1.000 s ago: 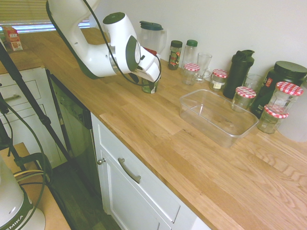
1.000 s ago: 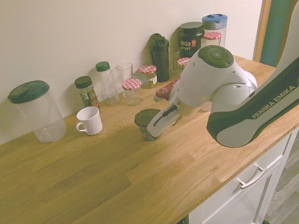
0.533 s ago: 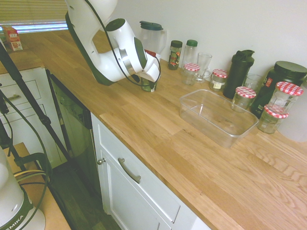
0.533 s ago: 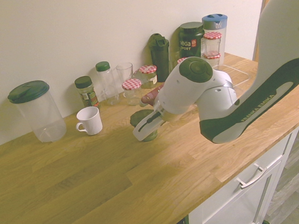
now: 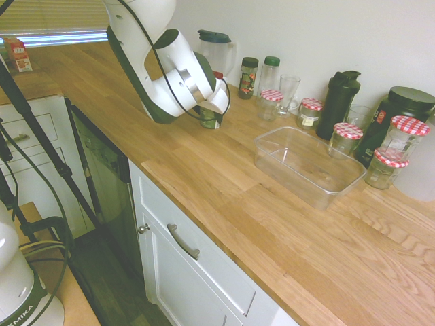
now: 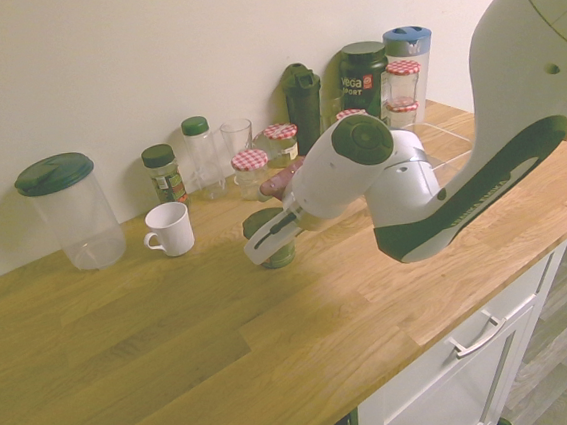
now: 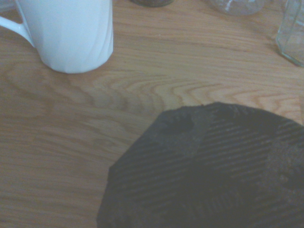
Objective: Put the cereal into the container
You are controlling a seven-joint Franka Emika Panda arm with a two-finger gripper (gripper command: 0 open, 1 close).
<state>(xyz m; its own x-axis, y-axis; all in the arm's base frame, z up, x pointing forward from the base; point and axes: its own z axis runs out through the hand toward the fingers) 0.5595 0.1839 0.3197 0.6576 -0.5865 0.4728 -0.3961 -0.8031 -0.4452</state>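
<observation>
- Shifted sideways since the earlier frame, the gripper (image 6: pixel 259 253) sits over the cereal cup (image 6: pixel 271 236) — jaws wide, holding nothing.
- Risk: an off-centre close could tip it toward the white mug (image 6: pixel 170 228).

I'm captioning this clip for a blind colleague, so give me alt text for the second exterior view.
A white robot arm reaches across a wooden kitchen counter, its end effector at a small green cup-shaped cereal pack standing upright. A white ceramic mug and a clear lidded pitcher stand further along, with jars and bottles lining the wall behind.
</observation>
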